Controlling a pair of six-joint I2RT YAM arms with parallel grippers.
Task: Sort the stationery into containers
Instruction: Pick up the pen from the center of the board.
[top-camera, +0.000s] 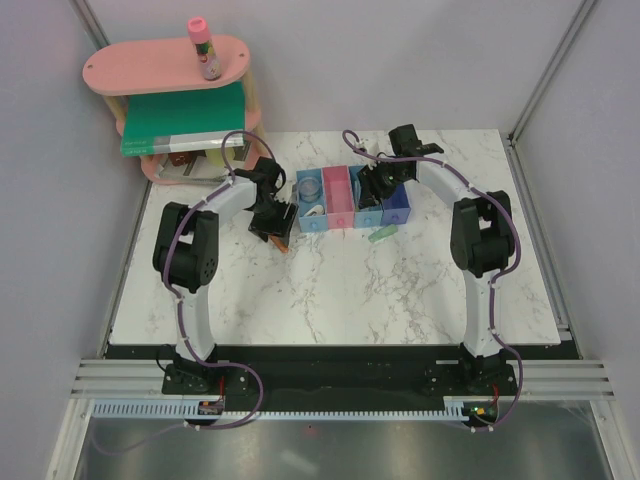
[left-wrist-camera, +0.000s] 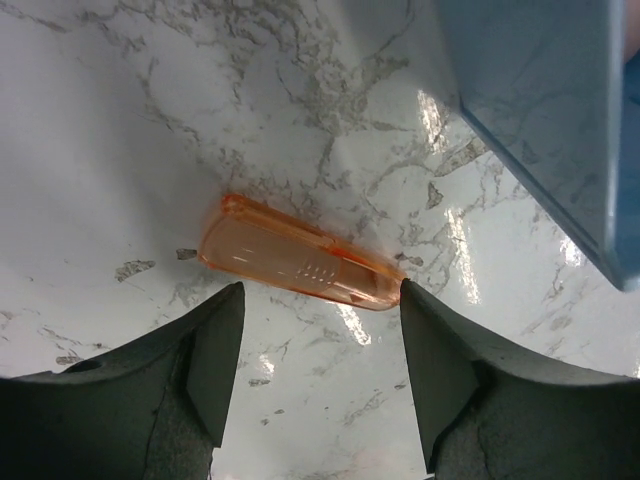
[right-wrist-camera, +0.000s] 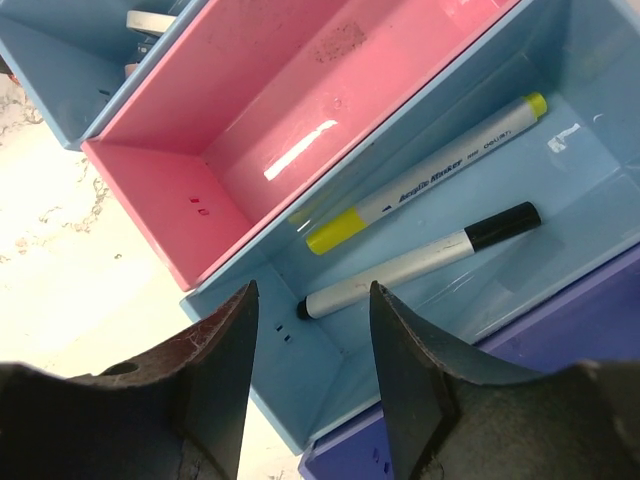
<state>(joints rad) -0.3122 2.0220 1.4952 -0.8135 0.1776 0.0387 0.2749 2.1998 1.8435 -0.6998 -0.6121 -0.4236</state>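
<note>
The left gripper (left-wrist-camera: 320, 295) hovers wide open and empty over the translucent orange plastic cap (left-wrist-camera: 290, 255). The cap lies flat on the white marble table (top-camera: 330, 290) about midway from front to back, just left of the row of four joined plastic bins (top-camera: 352, 200). It lies almost lengthways between the jaws, so closing may well pinch it end to end and squirt the slick piece away. The right gripper (right-wrist-camera: 312, 295), open and empty, hangs over the third, light-blue bin (right-wrist-camera: 600, 120), which holds two markers (right-wrist-camera: 420, 260).

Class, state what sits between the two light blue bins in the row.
The pink bin sits between them, shown in the top external and right wrist views.
</note>
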